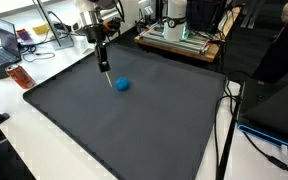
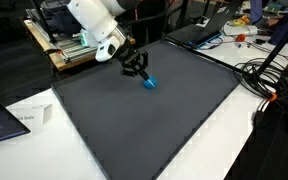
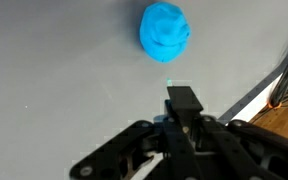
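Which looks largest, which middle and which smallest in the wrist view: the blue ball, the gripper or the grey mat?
1. grey mat: it fills most of the picture.
2. gripper: it looks big partly because it is so near the camera.
3. blue ball: smallest.

The wrist view's bottom edge crops the pincer (image 3: 182, 98).

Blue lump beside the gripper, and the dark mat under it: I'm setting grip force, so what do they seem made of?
Blue lump: probably soft cloth or foam, matte; its surface looks wrinkled and its outline uneven, though blur leaves it open. Dark mat: likely rubber or dense fabric, matte grey, flat, without glare.
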`<act>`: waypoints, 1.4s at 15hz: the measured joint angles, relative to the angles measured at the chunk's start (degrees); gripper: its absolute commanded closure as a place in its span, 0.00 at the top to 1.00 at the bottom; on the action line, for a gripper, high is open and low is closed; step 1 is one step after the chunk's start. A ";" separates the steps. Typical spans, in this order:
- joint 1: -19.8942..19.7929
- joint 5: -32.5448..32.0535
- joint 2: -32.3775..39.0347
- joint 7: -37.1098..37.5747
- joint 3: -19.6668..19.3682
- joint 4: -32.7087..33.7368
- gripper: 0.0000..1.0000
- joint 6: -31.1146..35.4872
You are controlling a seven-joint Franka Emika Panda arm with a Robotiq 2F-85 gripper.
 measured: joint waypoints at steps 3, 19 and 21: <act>4.21 -0.73 -3.89 3.43 -0.01 -3.90 0.03 6.91; 28.15 -60.06 -12.86 64.77 -16.07 -16.89 0.03 23.32; 33.79 -69.76 -12.89 72.58 -22.75 -15.23 0.03 20.90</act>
